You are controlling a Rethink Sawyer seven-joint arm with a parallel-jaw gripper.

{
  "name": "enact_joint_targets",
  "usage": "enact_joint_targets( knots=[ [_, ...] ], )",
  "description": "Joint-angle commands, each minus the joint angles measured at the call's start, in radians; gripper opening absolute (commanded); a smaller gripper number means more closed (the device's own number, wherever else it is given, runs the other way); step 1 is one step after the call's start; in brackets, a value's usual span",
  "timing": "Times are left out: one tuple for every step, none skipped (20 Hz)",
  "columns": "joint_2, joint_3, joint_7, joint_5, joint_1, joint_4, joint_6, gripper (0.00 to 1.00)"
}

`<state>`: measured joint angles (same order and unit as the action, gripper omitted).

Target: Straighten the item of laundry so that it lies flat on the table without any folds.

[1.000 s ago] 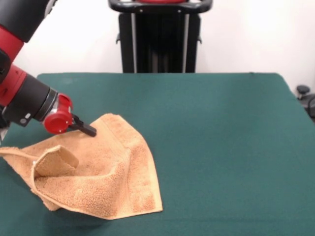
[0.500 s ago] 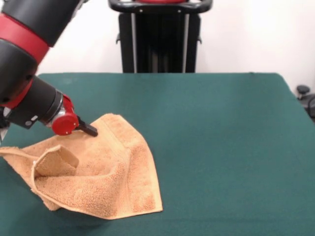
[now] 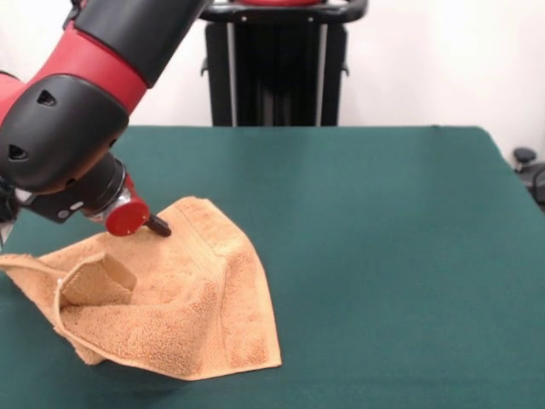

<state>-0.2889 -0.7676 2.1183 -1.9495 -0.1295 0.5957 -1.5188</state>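
Observation:
The orange-tan towel (image 3: pixel 166 298) lies crumpled at the near left of the dark green table (image 3: pixel 366 247). Its left part is folded over into a raised flap, and a ridge runs down its middle. My gripper (image 3: pixel 158 227) comes in from the left on the red and black arm. Its black tip rests at the towel's far corner. The fingers show past the red wrist cap, and they are shut.
The robot's black pedestal (image 3: pixel 277 64) stands at the table's far side. A black object (image 3: pixel 528 166) shows past the table's right edge. The arm's bulky elbow (image 3: pixel 64 128) hangs over the table's far left.
The arm has swung round above the towel, with its upper link now coming in from the top. The gripper tip has stayed at the towel's far corner. The towel has not moved.

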Motion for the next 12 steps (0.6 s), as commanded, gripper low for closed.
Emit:
enact_joint_targets(
  knots=[
    [-0.222, 0.126, 0.105, 0.024, 0.043, 0.086, 0.162, 0.0],
    [-0.217, 0.131, 0.105, 0.031, 0.042, 0.092, 0.145, 0.0],
    [-0.213, 0.135, 0.104, 0.037, 0.04, 0.096, 0.134, 0.0],
    [-0.205, 0.145, 0.101, 0.045, 0.037, 0.103, 0.108, 0.0],
    [-0.201, 0.151, 0.098, 0.05, 0.035, 0.108, 0.098, 0.0],
    [-0.195, 0.158, 0.092, 0.056, 0.034, 0.115, 0.083, 0.0],
    [-0.192, 0.161, 0.088, 0.059, 0.033, 0.12, 0.078, 0.0],
    [-0.188, 0.164, 0.084, 0.062, 0.034, 0.127, 0.074, 0.0],
    [-0.184, 0.168, 0.08, 0.066, 0.034, 0.133, 0.07, 0.0],
    [-0.181, 0.169, 0.08, 0.069, 0.037, 0.143, 0.065, 0.0],
    [-0.178, 0.171, 0.078, 0.071, 0.037, 0.147, 0.061, 0.0],
    [-0.173, 0.174, 0.076, 0.075, 0.039, 0.156, 0.055, 0.0]
  ],
)
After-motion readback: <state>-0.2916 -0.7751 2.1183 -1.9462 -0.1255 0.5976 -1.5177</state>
